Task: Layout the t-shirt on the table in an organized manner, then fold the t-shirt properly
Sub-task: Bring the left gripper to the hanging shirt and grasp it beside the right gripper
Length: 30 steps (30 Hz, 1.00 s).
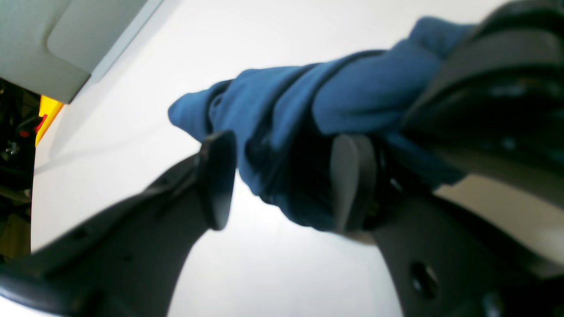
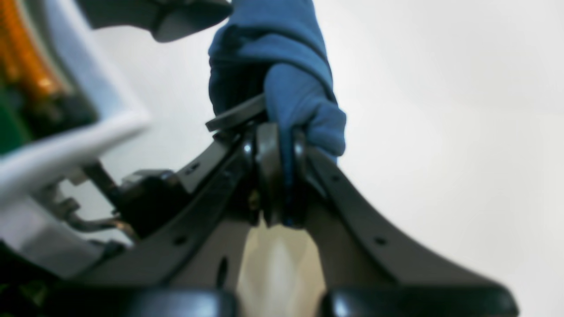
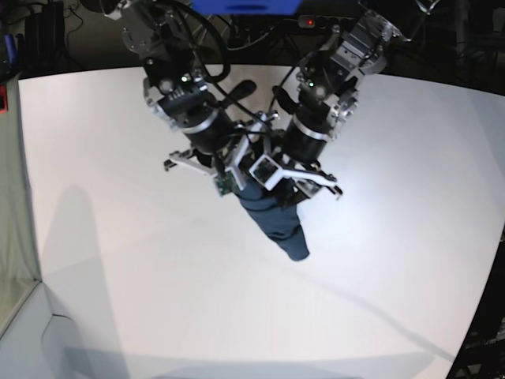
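while the wide white table (image 3: 118, 237) lies bare beneath us, both our arms meet above its middle with the t-shirt (image 3: 276, 221) bunched between them, hanging in a dark blue roll clear of the surface. our right gripper (image 2: 282, 176) has its jaws pinched tight on a fold of the cloth. our left gripper (image 1: 282, 180) sits with its jaws parted, the shirt draped in the gap and against one pad; we cannot tell if it truly grips.
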Available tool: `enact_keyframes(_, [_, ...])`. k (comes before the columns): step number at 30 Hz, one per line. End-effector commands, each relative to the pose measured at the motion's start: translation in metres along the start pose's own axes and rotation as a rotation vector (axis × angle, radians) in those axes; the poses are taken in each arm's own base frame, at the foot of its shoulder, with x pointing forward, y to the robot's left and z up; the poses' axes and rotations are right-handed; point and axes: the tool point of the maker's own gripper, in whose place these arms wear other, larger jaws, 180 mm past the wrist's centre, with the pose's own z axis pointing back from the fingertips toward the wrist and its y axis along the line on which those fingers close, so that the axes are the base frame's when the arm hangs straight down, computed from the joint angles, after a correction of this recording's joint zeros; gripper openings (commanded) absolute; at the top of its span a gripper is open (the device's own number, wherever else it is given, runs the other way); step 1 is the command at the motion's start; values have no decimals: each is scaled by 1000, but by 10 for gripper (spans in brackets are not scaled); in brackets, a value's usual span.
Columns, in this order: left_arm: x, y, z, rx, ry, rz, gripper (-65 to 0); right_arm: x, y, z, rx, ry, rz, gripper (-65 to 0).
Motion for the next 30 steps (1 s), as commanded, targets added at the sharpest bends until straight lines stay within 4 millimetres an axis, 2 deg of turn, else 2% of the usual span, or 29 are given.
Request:
enact_keyframes(1, [19,16,-4,42,-59,-5,-321,16,0,3,-1,-55,-2,-650])
enact_keyframes(5, [4,15,-12,37,-17,-21,-321,15,-1,3,-2,-54,-3,-650])
enact_keyframes(11, [13,15,-20,43,-31,-5,-333,10,-6,4,-11,-43,15,-650])
enact_keyframes(14, [25,23,-25,55,-57,-15,-435,10,-7,4,-14,-42,17,-650])
enact_keyframes(17, [27,29,-26,67,-62,-17,-625,8,-9,4,-16,-39,23,-650])
enact_keyframes(18, [30,32,-27,73,-67,-19,-650,8,-9,4,-17,-37,24,-650])
enact_keyframes(20, [33,36,-30,81,-74,-24,-629,7,-10,4,-17,-34,26,-650])
enact_keyframes(23, [29,40,-31,89,-64,-25,-645,5,-12,4,-22,-29,36,-650])
enact_keyframes(26, [33,57,-27,130,-75,-3,-643,4,-17,4,-31,-26,40,-650])
enact_keyframes(30, [35,82,-15,199,-89,39,-643,2,-47,6,-104,-25,23,-650])
